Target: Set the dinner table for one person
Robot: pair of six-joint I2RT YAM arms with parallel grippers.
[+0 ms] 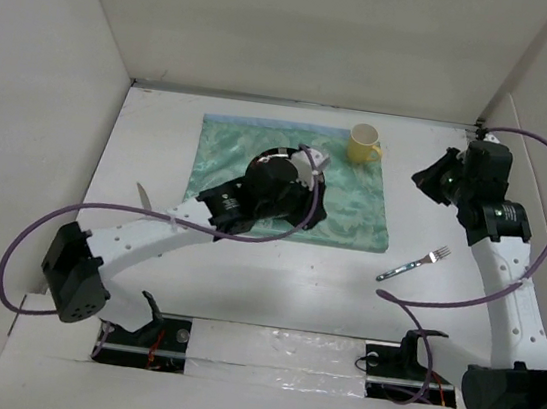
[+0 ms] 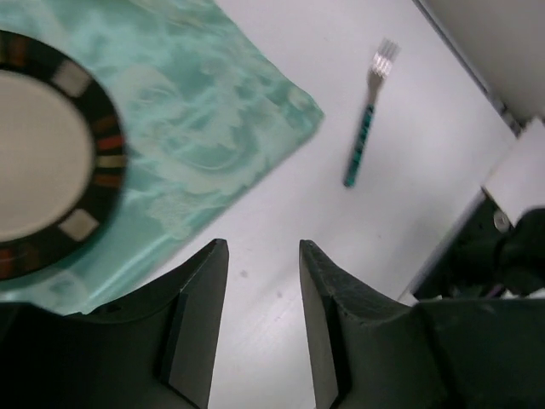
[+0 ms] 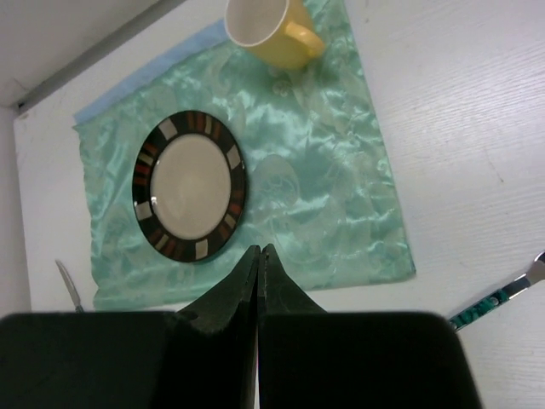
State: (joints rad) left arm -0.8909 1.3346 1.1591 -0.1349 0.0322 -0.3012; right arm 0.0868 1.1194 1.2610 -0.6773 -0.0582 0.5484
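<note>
Right of the teal mat (image 1: 353,210), on the bare white tabletop (image 1: 273,285), the fork (image 1: 414,262) lies well apart from the plate (image 3: 189,185). Its long axis is slanted, tines toward the far right and green handle toward the near left. It sits on the near side of the right claw (image 3: 258,251), which hangs raised beyond the mat's right edge, fingers pressed together with nothing between them. The left claw (image 2: 262,247) hovers over the mat by the plate, narrowly parted and empty, farther from the fork. The right arm looks better placed, but would need to part its fingers and turn them across the handle. A yellow mug (image 1: 364,144) stands at the mat's far right corner, and a knife (image 1: 142,195) lies left of the mat.
</note>
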